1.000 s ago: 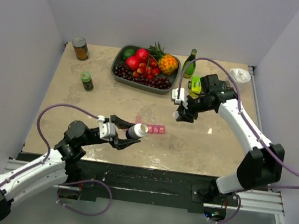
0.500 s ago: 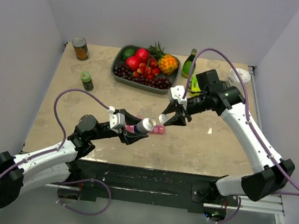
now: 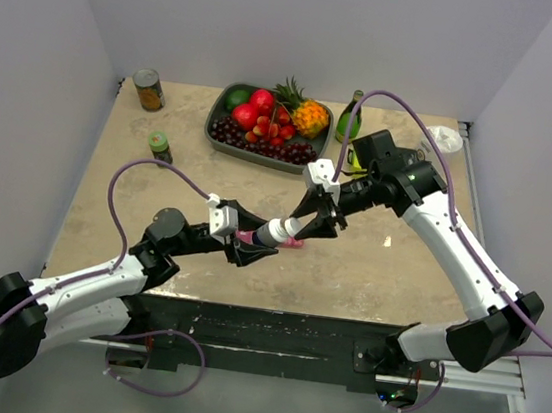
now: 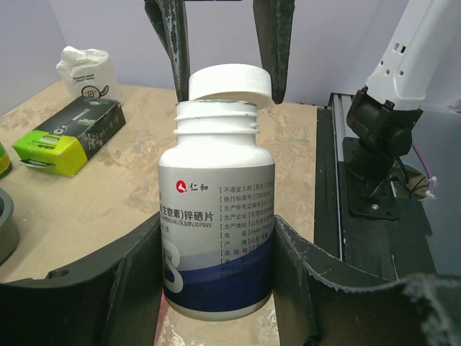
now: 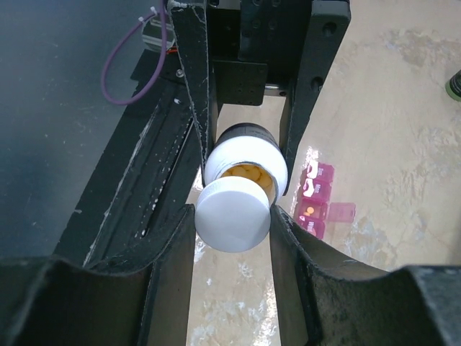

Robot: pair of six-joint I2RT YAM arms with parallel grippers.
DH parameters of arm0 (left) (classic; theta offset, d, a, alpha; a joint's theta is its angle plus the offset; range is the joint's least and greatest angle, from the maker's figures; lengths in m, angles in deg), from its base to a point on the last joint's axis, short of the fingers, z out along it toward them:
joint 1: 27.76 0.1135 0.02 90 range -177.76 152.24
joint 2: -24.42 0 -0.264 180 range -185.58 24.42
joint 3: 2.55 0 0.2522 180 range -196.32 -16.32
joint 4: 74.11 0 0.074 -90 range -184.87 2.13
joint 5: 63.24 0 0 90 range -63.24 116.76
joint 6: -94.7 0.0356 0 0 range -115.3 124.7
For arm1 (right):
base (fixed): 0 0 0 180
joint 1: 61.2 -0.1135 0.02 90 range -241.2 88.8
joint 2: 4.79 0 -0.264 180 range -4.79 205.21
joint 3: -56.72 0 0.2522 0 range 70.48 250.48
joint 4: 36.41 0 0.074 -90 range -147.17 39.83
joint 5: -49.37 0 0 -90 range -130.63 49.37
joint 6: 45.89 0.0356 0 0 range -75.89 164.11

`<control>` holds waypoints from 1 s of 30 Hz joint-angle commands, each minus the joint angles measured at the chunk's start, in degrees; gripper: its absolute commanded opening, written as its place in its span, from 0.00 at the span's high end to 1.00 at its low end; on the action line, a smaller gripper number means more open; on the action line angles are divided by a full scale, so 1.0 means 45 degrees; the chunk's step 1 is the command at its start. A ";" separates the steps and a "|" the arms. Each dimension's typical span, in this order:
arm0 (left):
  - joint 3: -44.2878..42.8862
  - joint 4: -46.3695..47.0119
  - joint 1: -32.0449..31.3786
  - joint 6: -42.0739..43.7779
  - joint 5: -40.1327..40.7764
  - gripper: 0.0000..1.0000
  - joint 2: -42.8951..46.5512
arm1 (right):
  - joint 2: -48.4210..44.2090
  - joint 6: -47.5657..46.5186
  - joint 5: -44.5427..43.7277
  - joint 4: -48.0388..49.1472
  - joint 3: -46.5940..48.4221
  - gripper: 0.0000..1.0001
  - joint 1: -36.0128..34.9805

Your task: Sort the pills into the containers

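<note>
My left gripper point(image 3: 250, 250) is shut on a white pill bottle point(image 3: 273, 233) with a blue band, held on its side above the table middle. In the left wrist view the bottle point(image 4: 216, 216) fills the space between the jaws point(image 4: 216, 295). My right gripper point(image 3: 306, 225) is shut on the bottle's white cap point(image 5: 233, 211), which sits just off the mouth, so orange pills point(image 5: 248, 174) show inside. The cap also shows in the left wrist view point(image 4: 229, 81). The pink pill-organiser strip point(image 5: 317, 198) lies on the table below, one lid open, mostly hidden in the top view point(image 3: 294, 240).
A tray of fruit point(image 3: 226, 138) stands at the back, with a green bottle point(image 3: 351, 115) beside it. A can point(image 3: 149, 90) and a green-capped jar point(image 3: 160, 148) stand at the back left. A green box point(image 4: 65, 133) and a white crumpled bag point(image 3: 443, 138) lie at the back right.
My left gripper carried the bottle right and forward over the strip. My right gripper came up to meet it, closed on the cap and pulled it off the mouth.
</note>
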 commanded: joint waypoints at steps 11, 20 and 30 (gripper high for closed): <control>-0.0866 0.1385 -0.0398 0.0054 -0.0121 1.00 -0.0448 | -0.0138 0.0996 0.0141 0.0717 0.0386 0.85 -0.0382; -0.0710 0.1210 -0.0398 0.0092 0.0055 1.00 0.0040 | -0.0352 0.1543 -0.1012 0.1440 -0.0278 0.85 -0.0460; -0.0632 0.1072 -0.0398 0.0113 0.0055 1.00 0.0373 | -0.0489 0.1504 -0.1404 0.1381 -0.0767 0.85 -0.0460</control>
